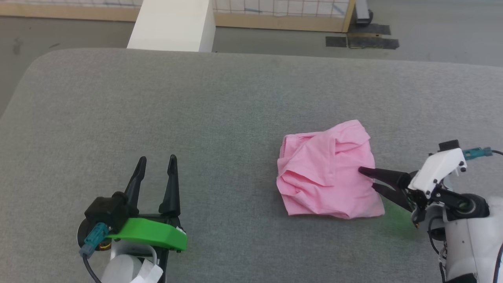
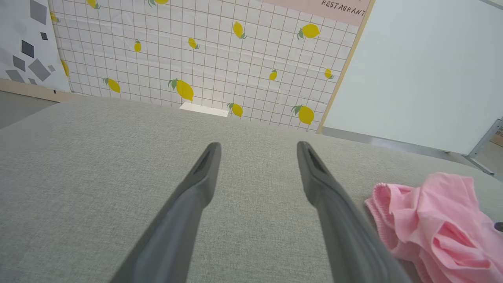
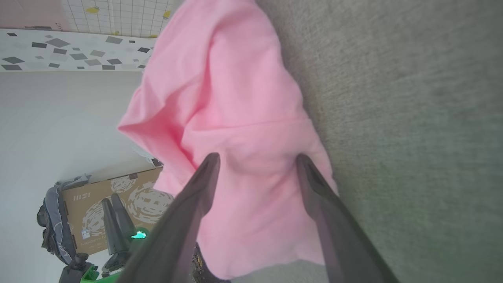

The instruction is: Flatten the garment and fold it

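The garment [image 1: 328,173] is a crumpled pink heap of thin cloth on the grey padded surface, right of centre. Its gathered waistband [image 2: 383,204] faces my left side. My right gripper [image 1: 366,177] reaches in from the right, turned on its side and open. One finger lies over the garment's right edge and the other sits just below that edge. In the right wrist view the pink cloth [image 3: 235,118] spreads behind and between the parted fingers [image 3: 204,181]. My left gripper [image 1: 157,159] rests open at the lower left, well away from the garment, with nothing between its fingers [image 2: 204,169].
The grey padded surface [image 1: 196,98] stretches wide to the left and the back. A white post [image 1: 173,23] stands beyond its far edge, before a lemon-patterned wall [image 2: 204,59]. A cardboard box [image 3: 98,200] sits on the floor off the left side.
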